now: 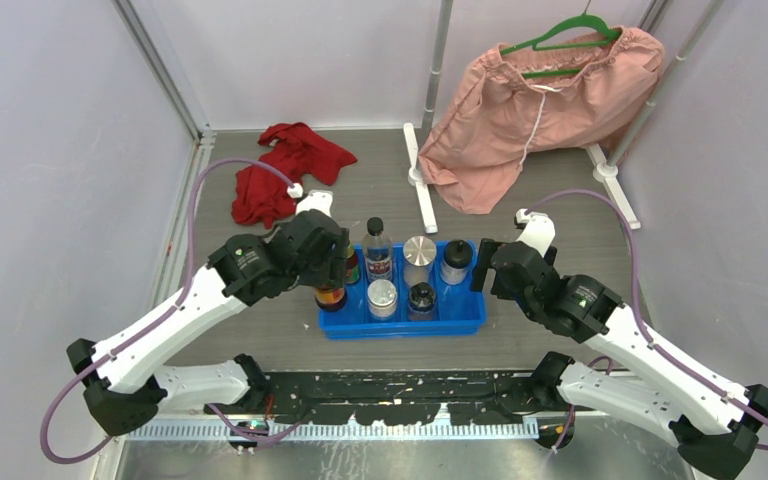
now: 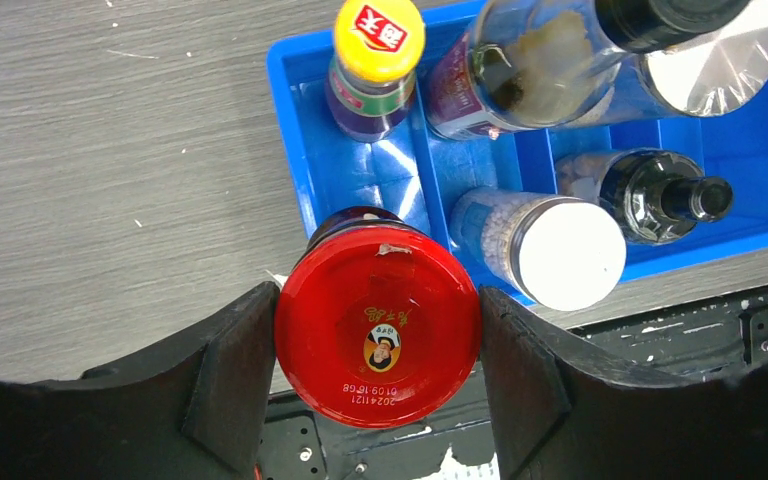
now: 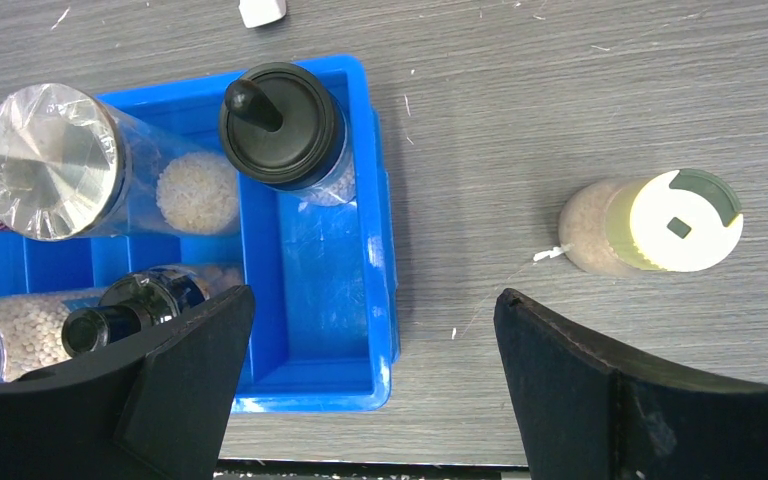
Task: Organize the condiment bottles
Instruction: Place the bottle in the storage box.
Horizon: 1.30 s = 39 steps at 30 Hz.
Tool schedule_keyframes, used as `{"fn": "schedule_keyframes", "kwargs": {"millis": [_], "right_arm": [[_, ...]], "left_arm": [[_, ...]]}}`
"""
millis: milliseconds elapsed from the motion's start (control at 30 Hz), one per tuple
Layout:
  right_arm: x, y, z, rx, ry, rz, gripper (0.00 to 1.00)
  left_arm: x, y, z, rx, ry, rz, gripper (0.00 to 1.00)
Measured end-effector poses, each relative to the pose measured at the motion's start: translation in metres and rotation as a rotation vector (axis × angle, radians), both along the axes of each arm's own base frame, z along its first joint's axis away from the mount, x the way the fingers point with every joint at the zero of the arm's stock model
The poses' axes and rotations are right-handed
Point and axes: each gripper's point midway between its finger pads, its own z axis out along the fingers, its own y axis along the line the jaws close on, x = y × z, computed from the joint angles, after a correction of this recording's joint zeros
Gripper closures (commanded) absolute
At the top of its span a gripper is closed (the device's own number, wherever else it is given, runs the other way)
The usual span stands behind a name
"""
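1. Red-lidded jar [image 2: 377, 340] is sitting between the jaws of the left gripper [image 1: 332, 270], which are pressing on both sides of its lid; it is hanging over or resting in the front left compartment of the blue tray [image 2: 305, 190], and I cannot tell which
2. Six other condiment bottles are standing in the tray, among them a yellow-capped bottle [image 2: 378, 40] directly behind the jar and a white-lidded jar of pale beads [image 2: 560, 255] beside it
3. Right gripper [image 3: 372, 315] is hovering over the tray's right end, its jaws spread wide and holding nothing; the front right compartment [image 3: 315, 300] below is lying bare
4. Beige bottle with a pale flip cap [image 3: 650, 222] is standing alone on the tabletop [image 3: 560, 80], just right of the tray
5. Seating the red-lidded jar is looking like the step in hand; next, the left jaws are needing to part and rise straight up clear of neighbouring caps, while the beige bottle is probably awaiting the right gripper
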Motion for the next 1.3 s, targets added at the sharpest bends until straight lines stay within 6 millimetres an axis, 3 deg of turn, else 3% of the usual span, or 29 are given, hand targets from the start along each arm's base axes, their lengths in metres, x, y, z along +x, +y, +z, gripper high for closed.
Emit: {"fn": "schedule_keyframes", "kwargs": {"millis": [467,833,1300], "right_arm": [[-0.002,-0.002,-0.002,0.001,-0.001,0.0,0.04],[-0.003,-0.003,-0.004,-0.005,0.004,0.0,0.04],[-0.003,-0.004,-0.006,-0.01,0.009,0.0,0.04]], "left_arm": [[0.0,-0.03,-0.005,0.004,-0.019,-0.045,0.36],[0.004,-0.035,-0.004,-0.011,-0.036,-0.042,0.36],[0.003,-0.031,-0.034,0.033,-0.014,-0.038,0.36]]}}
